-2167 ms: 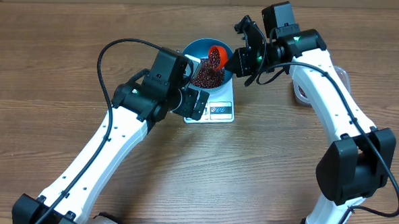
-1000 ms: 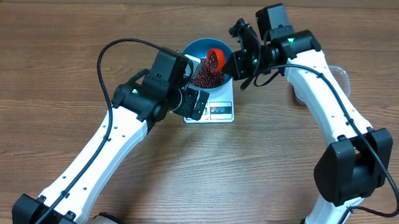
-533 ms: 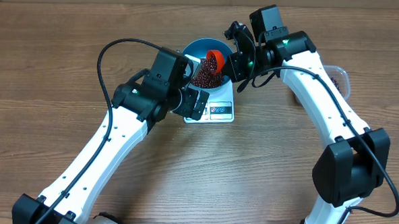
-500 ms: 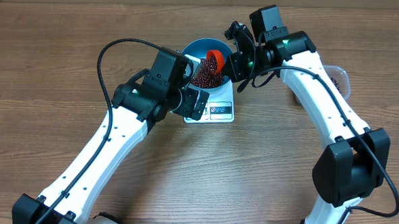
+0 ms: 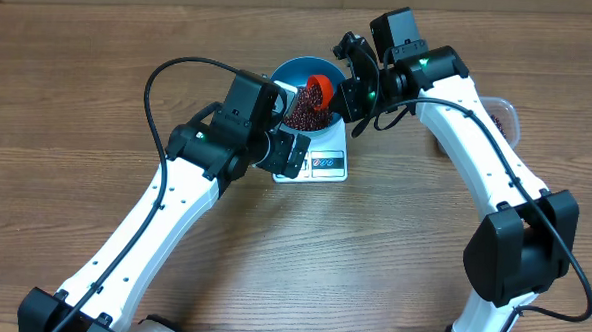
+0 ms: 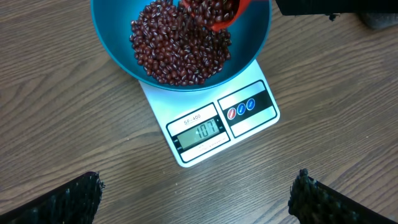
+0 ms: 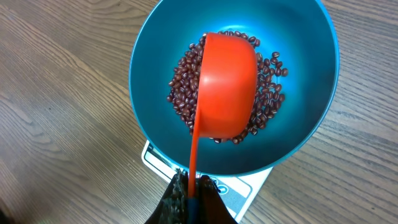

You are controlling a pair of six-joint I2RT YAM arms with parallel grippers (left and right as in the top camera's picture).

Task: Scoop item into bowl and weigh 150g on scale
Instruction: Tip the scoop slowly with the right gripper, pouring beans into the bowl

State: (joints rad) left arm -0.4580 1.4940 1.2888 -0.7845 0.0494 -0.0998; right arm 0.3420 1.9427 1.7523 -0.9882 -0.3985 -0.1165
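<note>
The blue bowl (image 5: 292,70) (image 6: 112,31) (image 7: 311,56) stands on the white scale (image 5: 328,165) (image 6: 158,102) (image 7: 249,186), whose display shows lit digits. Dark red-brown beans (image 5: 300,116) (image 6: 177,50) (image 7: 183,87) lie heaped in the bowl. An orange-red scoop (image 5: 321,85) (image 6: 214,11) (image 7: 227,87) hangs tilted over the heap, with beans in it. My right gripper (image 5: 351,92) (image 7: 193,186) is shut on the scoop's thin handle at the bowl's right rim. My left gripper (image 5: 289,154) (image 6: 199,193) hovers open at the scale's near left, holding nothing.
A clear plastic tub (image 5: 500,113) sits at the right, mostly hidden behind my right arm. A black cable (image 5: 160,80) loops up from my left arm. The wooden table's far edge (image 5: 183,3) runs just behind the bowl.
Over the last two seconds my right gripper tipped the scoop further over the bowl. In the last half second nothing moved. The left arm stayed still.
</note>
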